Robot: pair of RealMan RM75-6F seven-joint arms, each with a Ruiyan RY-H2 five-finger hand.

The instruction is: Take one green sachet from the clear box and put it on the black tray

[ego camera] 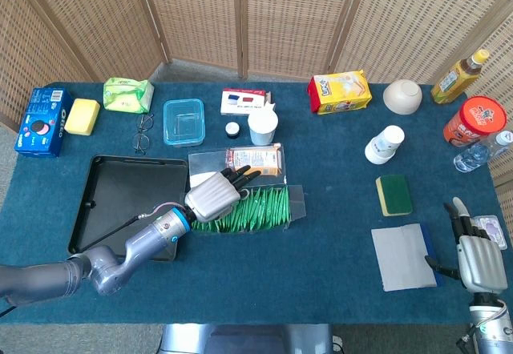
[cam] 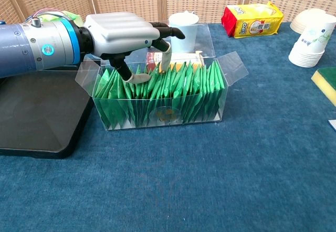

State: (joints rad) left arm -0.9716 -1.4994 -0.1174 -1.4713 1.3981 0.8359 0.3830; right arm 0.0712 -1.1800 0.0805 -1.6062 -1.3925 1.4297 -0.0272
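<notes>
Left hand (cam: pixel 123 30) hovers over the left part of the clear box (cam: pixel 160 93), fingers spread, with the thumb (cam: pixel 137 77) dipping among the tops of the green sachets (cam: pixel 173 93) and another fingertip pointing down near them; whether anything is pinched cannot be told. The sachets stand upright in a packed row inside the box, whose lid flaps hang open at both ends. From the head view the same hand (ego camera: pixel 215 196) covers the left end of the box (ego camera: pixel 290 204), its forearm reaching in from the lower left across a corner of the black tray (ego camera: pixel 112 198).

That tray lies just left of the box, touching or nearly touching it, and holds nothing. Right hand (ego camera: pixel 478 259) rests at the far right edge of the worktop (ego camera: pixel 321 258), well apart from the box, fingers extended and holding nothing, beside a grey cloth (ego camera: pixel 403 256).

Just behind the box lies an orange packet (ego camera: pixel 258 158), and behind that stands a white cup (cam: pixel 184 31). Farther back and right of the box sits a yellow snack bag (cam: pixel 254 19).
</notes>
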